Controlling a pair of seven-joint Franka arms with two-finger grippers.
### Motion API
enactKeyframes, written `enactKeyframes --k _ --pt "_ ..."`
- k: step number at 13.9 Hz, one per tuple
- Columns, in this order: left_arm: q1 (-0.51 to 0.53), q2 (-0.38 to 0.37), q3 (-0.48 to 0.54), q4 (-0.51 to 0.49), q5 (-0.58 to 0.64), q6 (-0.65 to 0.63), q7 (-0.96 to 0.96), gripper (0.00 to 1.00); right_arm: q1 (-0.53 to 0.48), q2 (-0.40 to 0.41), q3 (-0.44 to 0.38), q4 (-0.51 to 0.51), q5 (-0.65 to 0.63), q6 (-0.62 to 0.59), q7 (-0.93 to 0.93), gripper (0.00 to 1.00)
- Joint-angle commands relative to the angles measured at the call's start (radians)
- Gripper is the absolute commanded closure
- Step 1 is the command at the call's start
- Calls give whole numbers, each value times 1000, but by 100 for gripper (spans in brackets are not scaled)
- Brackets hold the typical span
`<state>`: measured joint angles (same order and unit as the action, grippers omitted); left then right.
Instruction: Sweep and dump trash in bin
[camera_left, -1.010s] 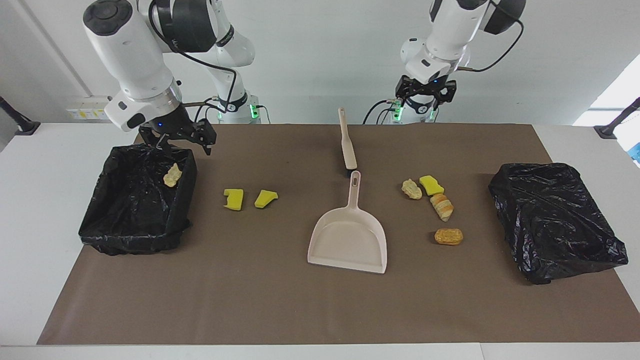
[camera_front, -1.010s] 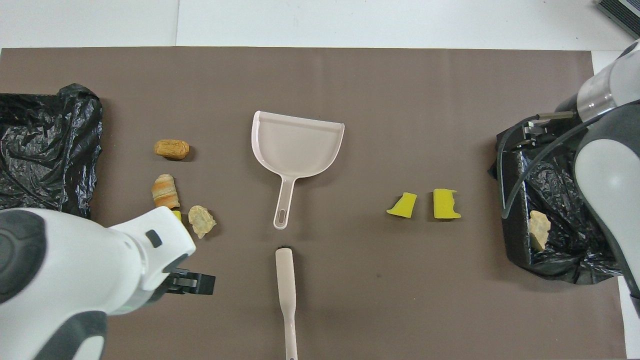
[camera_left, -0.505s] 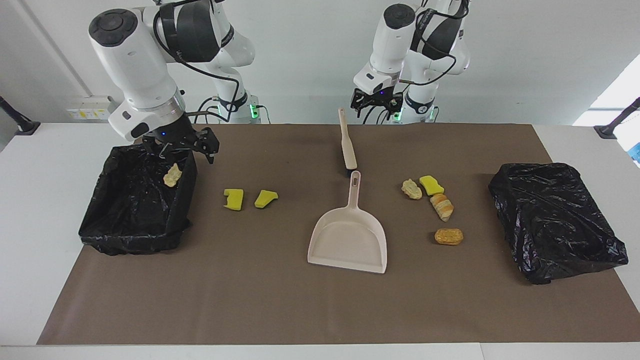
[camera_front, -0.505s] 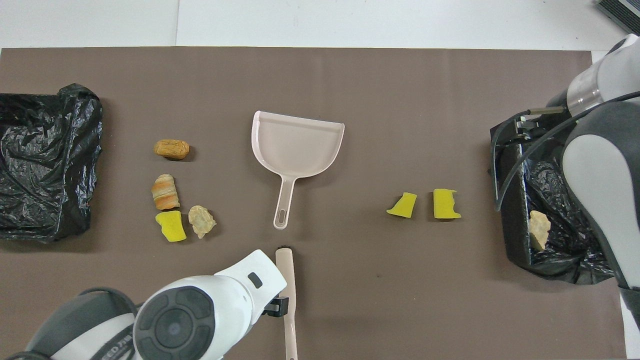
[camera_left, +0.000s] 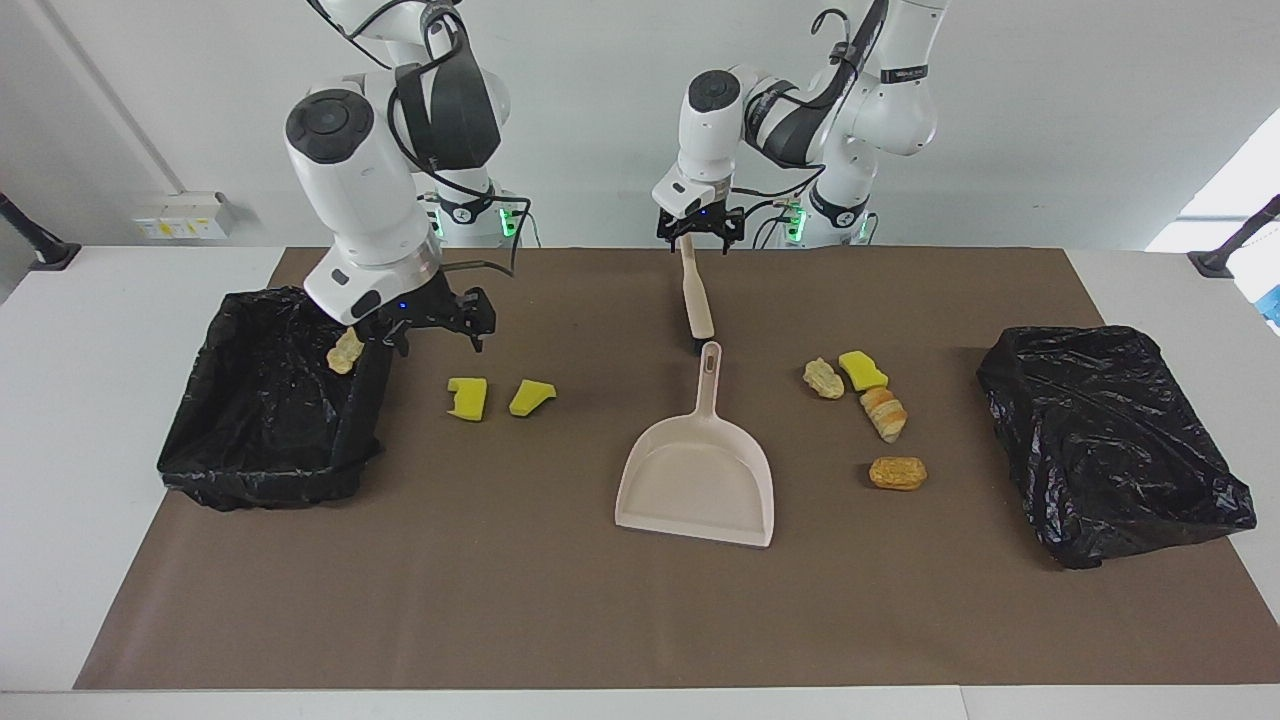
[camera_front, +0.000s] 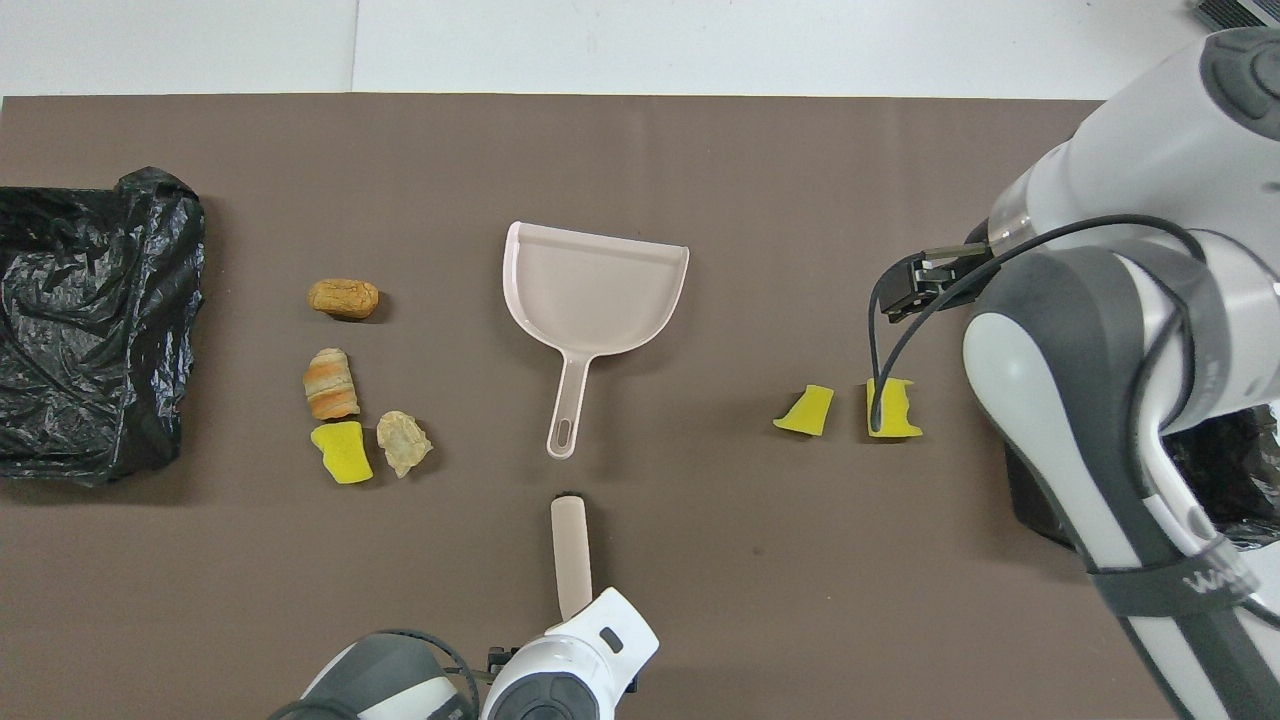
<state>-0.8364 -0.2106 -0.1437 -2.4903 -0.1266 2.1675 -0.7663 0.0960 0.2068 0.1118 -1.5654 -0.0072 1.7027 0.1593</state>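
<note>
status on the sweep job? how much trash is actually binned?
Done: one beige lump lies in the bin at the right arm's end. In hand: left gripper sits open over the brush handle; right gripper is open beside that bin. Left: two yellow chunks, four pieces beside the dustpan.

Matt brown sheet, glossy black film, smooth pale plastic, porous and crusty scraps.

The bench (camera_left: 120, 420) top looks smooth and white, under a matt brown paper-like mat (camera_left: 560, 610). Both bins (camera_left: 270, 410) (camera_left: 1110, 440) are lined with crinkled, glossy black plastic film. The dustpan (camera_left: 697, 480) and brush (camera_left: 694, 290) look like smooth beige plastic with a faint sheen. The yellow sponge chunks (camera_left: 468, 397) (camera_left: 530, 396) (camera_left: 862, 369) look porous and matt; the bread-like rolls (camera_left: 885, 413) (camera_left: 897, 473) have a rough golden crust; the pale dumpling-like lumps (camera_left: 823, 378) (camera_left: 346, 351) look wrinkled and dull. The arms' shells (camera_left: 350, 170) are glossy white plastic with dark grey joints; each claw (camera_left: 437, 322) (camera_left: 699, 230) is matt black.
</note>
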Motion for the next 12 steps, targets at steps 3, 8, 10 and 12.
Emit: enactKeyframes --k 3,8,10,12 --pt "-70 13 18 -51 -10 63 -53 0 31 -18 3 -71 16 55 57 0" --pt "-67 14 19 -47 -10 38 -42 43 33 -20 2 -71 16 55 63 0" --pt "-64 13 19 -42 -10 0 -27 100 33 -20 3 -71 16 57 65 0" --pt "-56 11 19 -38 -10 -32 -18 100 33 -18 2 -71 16 57 63 0"
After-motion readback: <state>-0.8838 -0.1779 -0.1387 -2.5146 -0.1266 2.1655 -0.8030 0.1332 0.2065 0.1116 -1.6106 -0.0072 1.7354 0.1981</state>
